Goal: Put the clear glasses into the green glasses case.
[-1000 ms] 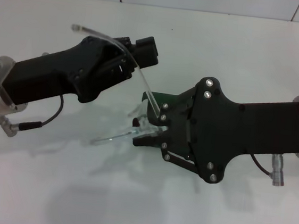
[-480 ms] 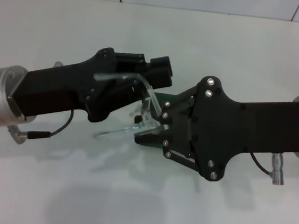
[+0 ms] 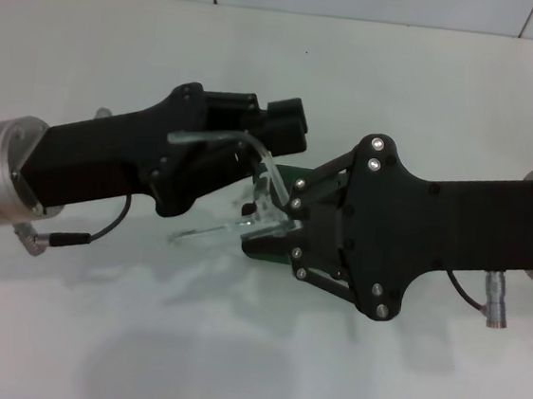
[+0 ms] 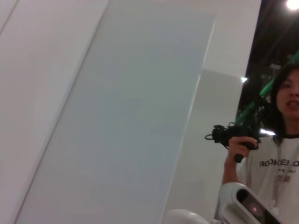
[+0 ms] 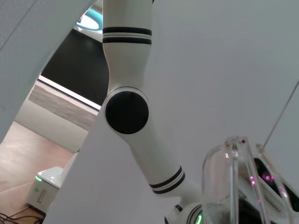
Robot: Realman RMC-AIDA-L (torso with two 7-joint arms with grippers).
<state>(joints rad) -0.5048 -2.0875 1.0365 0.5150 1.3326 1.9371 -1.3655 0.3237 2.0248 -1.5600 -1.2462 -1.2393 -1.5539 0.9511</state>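
The green glasses case [image 3: 283, 177] is up above the counter [image 3: 232, 348], largely hidden under the right gripper [image 3: 262, 226], which reaches in from the case's right. The clear glasses [image 3: 257, 199] sit over the case's left end, one arm trailing leftward. The left gripper [image 3: 271, 133] lies left of and behind the case, beside the glasses.

— How are the arms placed?
— Both are reached inward over the middle of the worktop; the left gripper [image 3: 271, 135] is tilted toward the right gripper [image 3: 265, 230].
— And the right fingers?
— They are seen pinched together.
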